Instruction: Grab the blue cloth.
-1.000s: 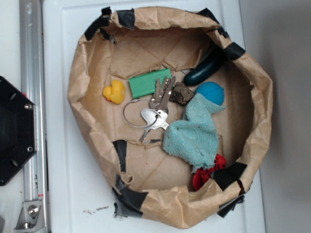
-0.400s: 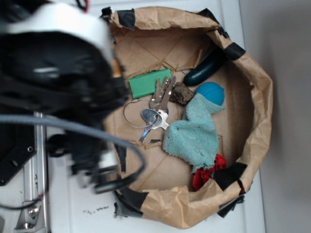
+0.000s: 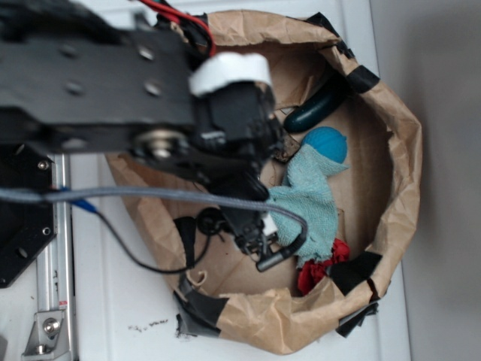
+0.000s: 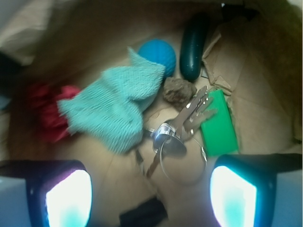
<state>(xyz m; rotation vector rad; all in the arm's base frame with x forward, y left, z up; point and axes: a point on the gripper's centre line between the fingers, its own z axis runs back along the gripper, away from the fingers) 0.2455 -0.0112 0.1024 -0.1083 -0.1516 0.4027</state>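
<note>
Pincer: the gripper is held open, nothing between its pads, above the bag floor.
Cloth: the blue cloth is seen ahead and left of centre.
Neighbours: the keys lie directly ahead; the blue ball touches the cloth's far edge.
Advice: the jaws should be shifted left, clear of the keys, then lowered onto the thick middle fold.

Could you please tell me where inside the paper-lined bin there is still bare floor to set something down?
Bare brown paper shows right of the green rectangular block and behind the dark green cucumber-shaped toy. The centre is crowded: pale teal terry cloth, blue ball, brown rock and metal key bunch.
</note>
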